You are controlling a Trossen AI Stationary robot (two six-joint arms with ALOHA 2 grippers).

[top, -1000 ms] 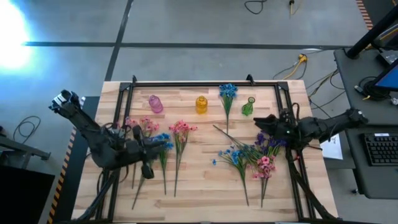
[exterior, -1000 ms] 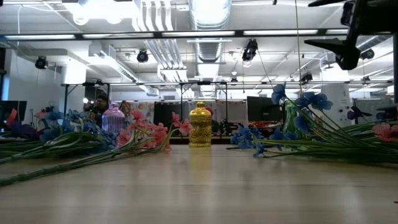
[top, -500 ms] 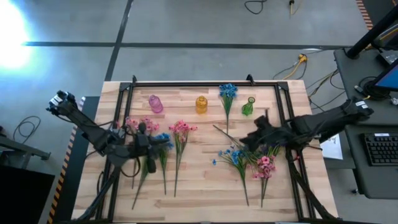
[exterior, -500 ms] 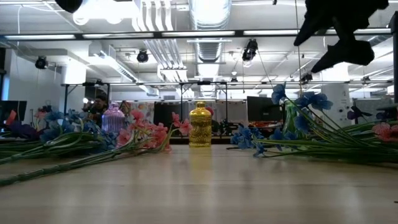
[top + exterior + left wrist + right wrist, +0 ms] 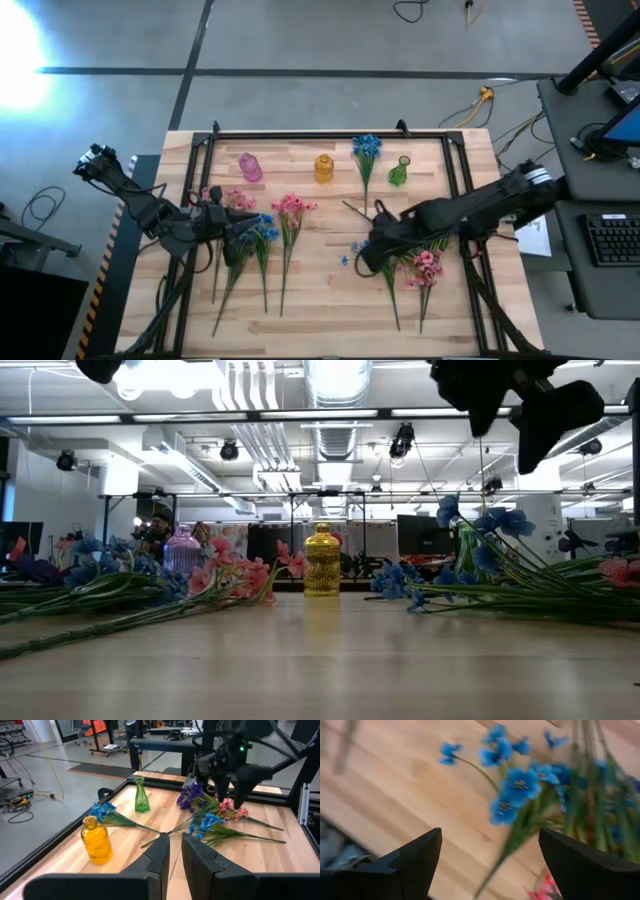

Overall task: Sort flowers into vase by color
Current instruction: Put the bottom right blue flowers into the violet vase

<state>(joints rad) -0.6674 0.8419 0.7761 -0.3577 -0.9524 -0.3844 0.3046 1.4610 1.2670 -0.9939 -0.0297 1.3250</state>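
Two piles of sprigs lie flat on the wooden table. The left pile holds pink flowers [image 5: 292,207] and blue flowers [image 5: 263,230]. The right pile holds blue flowers [image 5: 378,250], pink flowers [image 5: 427,264] and purple flowers [image 5: 192,797]. One more blue sprig [image 5: 366,150] lies between the yellow vase [image 5: 324,168] and the green vase [image 5: 399,171]; a pink vase [image 5: 250,166] stands further left. My right gripper [image 5: 368,256] hangs open above the right pile's blue blossoms [image 5: 516,794], touching nothing. My left gripper [image 5: 250,233] is over the left pile, shut but for a narrow slit [image 5: 175,847], and holds nothing.
A black frame [image 5: 300,135] runs along the table's far edge and down both sides. Bare wood [image 5: 320,290] lies between the two piles, toward the near edge. A desk with a keyboard [image 5: 612,240] stands beyond the right edge.
My right gripper has travelled from near the green vase toward the near edge and a little left, and now hangs over the right pile's blue blossoms, still open. My left gripper has moved and turned only a little. No flower has moved.
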